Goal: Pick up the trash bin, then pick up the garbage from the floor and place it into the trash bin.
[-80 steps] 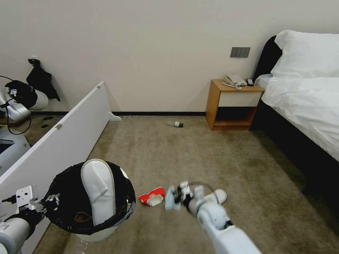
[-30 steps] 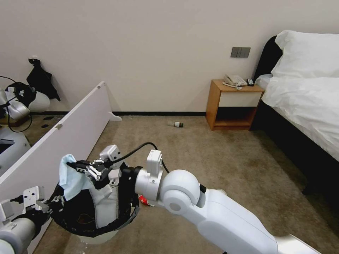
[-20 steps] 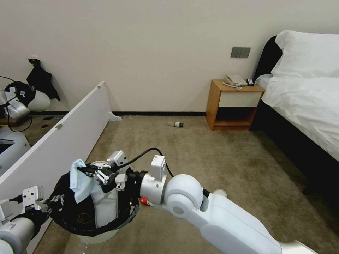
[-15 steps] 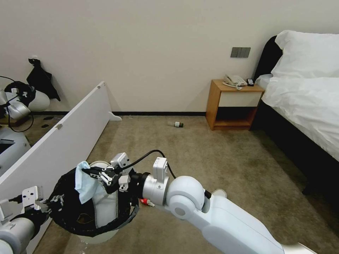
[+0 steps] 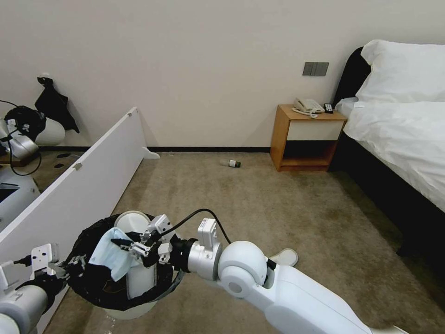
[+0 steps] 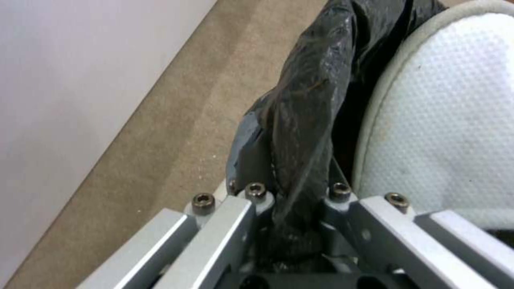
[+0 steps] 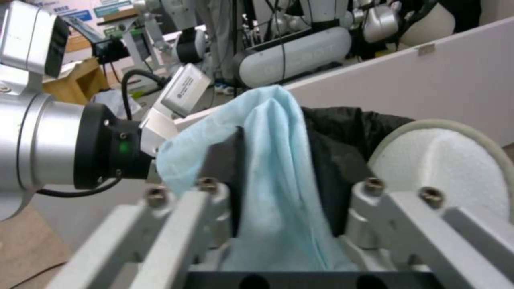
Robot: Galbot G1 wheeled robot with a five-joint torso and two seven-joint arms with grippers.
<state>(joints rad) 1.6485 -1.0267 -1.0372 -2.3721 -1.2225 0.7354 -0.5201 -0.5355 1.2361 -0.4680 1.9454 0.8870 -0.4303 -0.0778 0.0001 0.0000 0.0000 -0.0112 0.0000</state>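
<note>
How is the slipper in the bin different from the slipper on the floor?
The slipper in the bin stands on end, while the slipper on the floor lies flat. The slipper in the bin pokes up above the rim of the trash bin; the slipper on the floor rests on the carpet, partly hidden behind the right arm. Both are white.

Glossy crinkled black bag, dimpled white slipper, perhaps nonwoven blue mask, short-pile carpet.
</note>
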